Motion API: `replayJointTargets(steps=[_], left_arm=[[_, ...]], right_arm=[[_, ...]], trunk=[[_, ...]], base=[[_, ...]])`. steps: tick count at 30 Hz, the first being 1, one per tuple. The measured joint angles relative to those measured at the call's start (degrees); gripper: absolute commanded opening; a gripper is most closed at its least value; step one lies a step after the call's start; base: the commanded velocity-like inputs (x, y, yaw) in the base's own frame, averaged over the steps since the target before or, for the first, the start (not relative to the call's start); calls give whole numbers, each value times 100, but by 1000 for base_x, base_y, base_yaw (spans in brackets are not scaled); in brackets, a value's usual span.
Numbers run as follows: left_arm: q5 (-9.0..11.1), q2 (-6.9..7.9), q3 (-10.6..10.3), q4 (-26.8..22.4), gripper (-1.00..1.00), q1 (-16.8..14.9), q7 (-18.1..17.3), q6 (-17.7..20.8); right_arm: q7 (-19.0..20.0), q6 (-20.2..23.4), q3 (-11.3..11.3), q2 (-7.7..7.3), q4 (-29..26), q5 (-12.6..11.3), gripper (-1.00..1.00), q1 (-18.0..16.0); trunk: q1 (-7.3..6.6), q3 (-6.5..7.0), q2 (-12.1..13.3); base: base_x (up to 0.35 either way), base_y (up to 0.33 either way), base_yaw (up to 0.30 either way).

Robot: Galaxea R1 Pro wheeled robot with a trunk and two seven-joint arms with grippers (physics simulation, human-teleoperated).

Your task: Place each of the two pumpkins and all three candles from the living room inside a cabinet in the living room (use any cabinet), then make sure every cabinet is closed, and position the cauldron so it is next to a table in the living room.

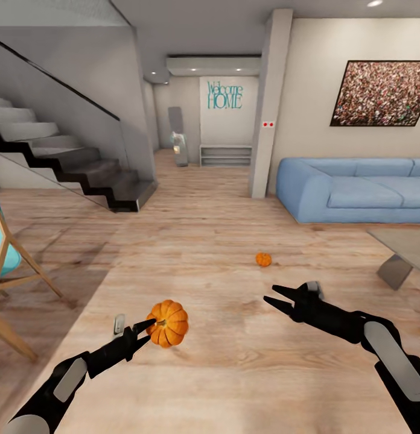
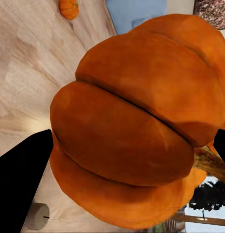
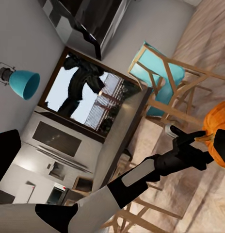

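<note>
My left gripper (image 1: 151, 329) is shut on a bright orange ribbed pumpkin (image 1: 168, 323), held above the wooden floor. Up close in the left wrist view this pumpkin (image 2: 136, 131) sits between the black fingers (image 2: 20, 179). A second, smaller-looking pumpkin (image 1: 263, 259) lies on the floor farther ahead, also seen as the far pumpkin (image 2: 69, 7). One squat greyish candle (image 2: 37, 216) stands on the floor below the held pumpkin. My right gripper (image 1: 276, 299) hangs open and empty, right of the held pumpkin. A corner of the grey table (image 1: 406, 241) shows at the right edge. The cabinet and cauldron are out of view.
A blue sofa (image 1: 355, 190) lines the right wall beyond the table. Black stairs (image 1: 83, 169) rise at the left, and a teal wooden-legged chair (image 1: 8, 259) stands at the left edge. A pillar (image 1: 267, 108) stands mid-room, with open wooden floor stretching ahead.
</note>
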Motion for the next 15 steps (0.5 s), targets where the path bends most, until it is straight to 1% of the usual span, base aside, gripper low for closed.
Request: replayJointTargets(steps=[9,11,15], left_arm=[[-3,0,5,0,-100,0,0,1],[-6,0,4,1,-100,0,0,-1],[-8,-1,4,2,-100,-1,0,-2]], right_arm=[[10,-2,0,0,40,-6,100,-1],[10,-2,1,0,45,-6,100,1],[10,-2,3,2,55,-5,100,1]], trunk=[[0,0,0],[0,0,0],[0,0,0]], base=[[298,122,8],[299,122,-95],[299,124,-200]])
